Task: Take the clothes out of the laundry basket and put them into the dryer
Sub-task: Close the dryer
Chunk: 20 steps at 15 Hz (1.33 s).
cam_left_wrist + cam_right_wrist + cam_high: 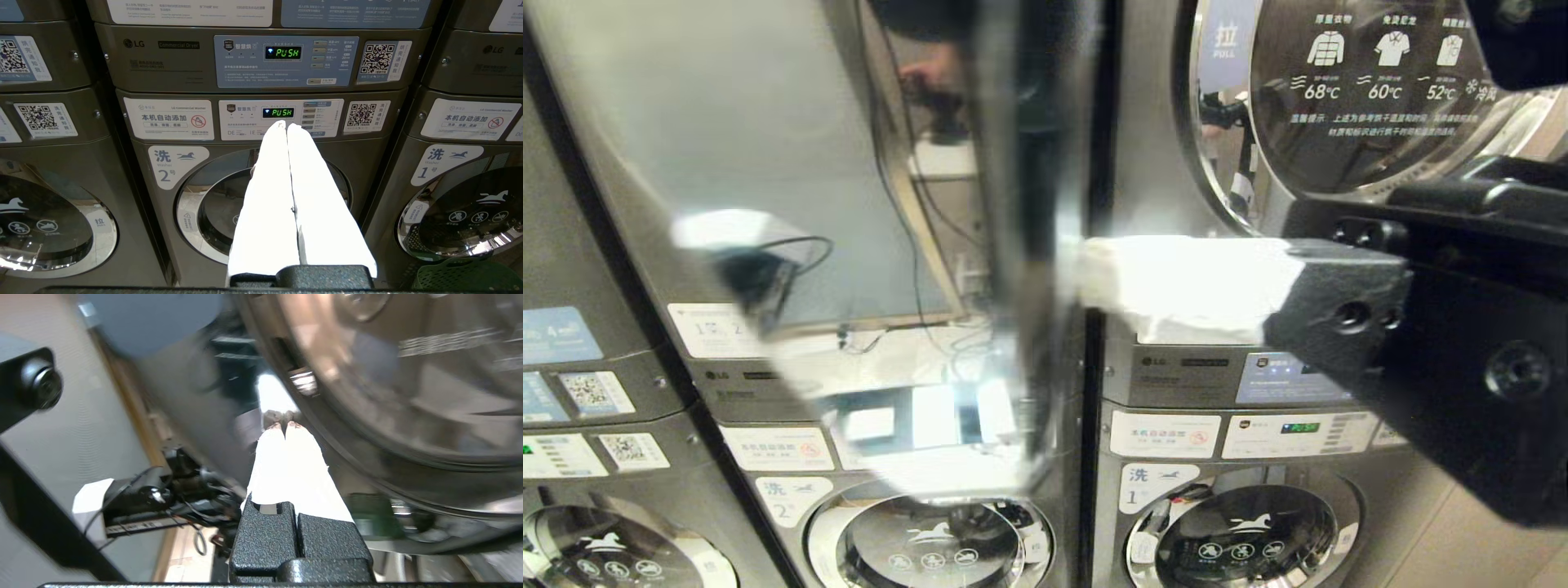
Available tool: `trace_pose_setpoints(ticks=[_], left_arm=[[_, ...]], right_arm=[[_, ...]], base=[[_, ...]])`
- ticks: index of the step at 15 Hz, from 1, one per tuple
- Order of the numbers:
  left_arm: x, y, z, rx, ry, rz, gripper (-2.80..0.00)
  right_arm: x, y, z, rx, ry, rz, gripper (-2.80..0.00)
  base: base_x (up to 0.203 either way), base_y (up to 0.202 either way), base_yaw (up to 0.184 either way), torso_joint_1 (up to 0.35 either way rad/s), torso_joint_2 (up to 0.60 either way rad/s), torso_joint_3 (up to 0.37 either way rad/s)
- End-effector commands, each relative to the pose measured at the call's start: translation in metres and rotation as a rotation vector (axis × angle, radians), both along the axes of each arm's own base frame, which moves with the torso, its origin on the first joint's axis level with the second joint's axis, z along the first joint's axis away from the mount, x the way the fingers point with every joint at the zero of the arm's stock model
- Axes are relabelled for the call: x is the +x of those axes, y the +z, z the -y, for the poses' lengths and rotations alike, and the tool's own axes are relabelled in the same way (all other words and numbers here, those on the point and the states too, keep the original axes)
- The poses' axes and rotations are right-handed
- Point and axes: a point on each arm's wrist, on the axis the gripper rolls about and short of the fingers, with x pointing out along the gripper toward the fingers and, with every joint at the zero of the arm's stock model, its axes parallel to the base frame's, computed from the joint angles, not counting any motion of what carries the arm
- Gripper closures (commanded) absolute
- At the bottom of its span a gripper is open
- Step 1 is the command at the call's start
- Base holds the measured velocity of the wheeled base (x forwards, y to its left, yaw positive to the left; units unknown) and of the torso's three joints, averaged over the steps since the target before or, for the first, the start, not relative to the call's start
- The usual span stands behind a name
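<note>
My right gripper (1088, 278) reaches in from the right in the head view, white fingers (1184, 286) together and level, pointing left just below the upper right dryer's round glass door (1347, 106). In the right wrist view the right gripper (284, 425) is shut and empty, its tips close beside the metal rim (335, 428) of the upper left dryer's open door. My left gripper (284, 124) hangs parked, shut and empty, facing washer number 2 (212, 212). A green laundry basket (461, 277) shows on the floor below washer number 1. No clothes are in view.
Stacked grey LG machines fill the view: dryers above, washers (1241, 539) below, with lit control panels (286, 53). A large shiny panel (792, 204) to the left of my right gripper reflects the room. A dark gap (1098, 163) separates the two stacks.
</note>
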Motion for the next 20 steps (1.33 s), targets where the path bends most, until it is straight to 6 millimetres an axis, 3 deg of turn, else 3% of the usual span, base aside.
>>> trace_pose_setpoints(ticks=[1, 4, 6, 8, 11, 14, 17, 20], left_arm=[[0.0, 0.0, 0.0, 0.0, 0.002, -0.001, 0.0], [0.0, 0.0, 0.0, 0.0, -0.001, -0.001, 0.0], [0.0, 0.0, 0.0, 0.0, 0.0, -0.001, 0.0], [0.0, 0.0, 0.0, 0.0, 0.002, -0.001, 0.0], [0.0, 0.0, 0.0, 0.0, 0.002, -0.001, 0.0], [0.0, 0.0, 0.0, 0.0, 0.0, -0.001, 0.0], [0.0, 0.0, 0.0, 0.0, 0.002, -0.001, 0.0], [0.0, 0.0, 0.0, 0.0, 0.0, -0.001, 0.0]], right_arm=[[-0.002, -0.014, -0.05, -0.036, 0.036, -0.041, 0.0], [0.004, -0.034, -0.118, -0.026, -0.021, -0.051, 0.0], [0.016, -0.046, -0.165, 0.033, -0.157, -0.04, 0.0], [0.019, -0.042, -0.182, 0.119, -0.32, -0.055, 0.0], [0.022, -0.033, -0.154, 0.133, -0.39, -0.059, 0.0], [0.033, -0.045, -0.115, 0.069, -0.463, -0.073, 0.0], [0.04, -0.048, -0.061, 0.036, -0.56, -0.08, 0.0], [0.052, -0.047, 0.014, 0.042, -0.753, -0.069, 0.0]], base=[[0.0, 0.0, 0.0, 0.0, 0.0, 0.0], [0.0, 0.0, 0.0, 0.0, 0.0, 0.0], [0.0, 0.0, 0.0, 0.0, 0.0, 0.0], [0.0, 0.0, 0.0, 0.0, 0.0, 0.0], [0.0, 0.0, 0.0, 0.0, 0.0, 0.0], [0.0, 0.0, 0.0, 0.0, 0.0, 0.0], [0.0, 0.0, 0.0, 0.0, 0.0, 0.0], [0.0, 0.0, 0.0, 0.0, 0.0, 0.0]])
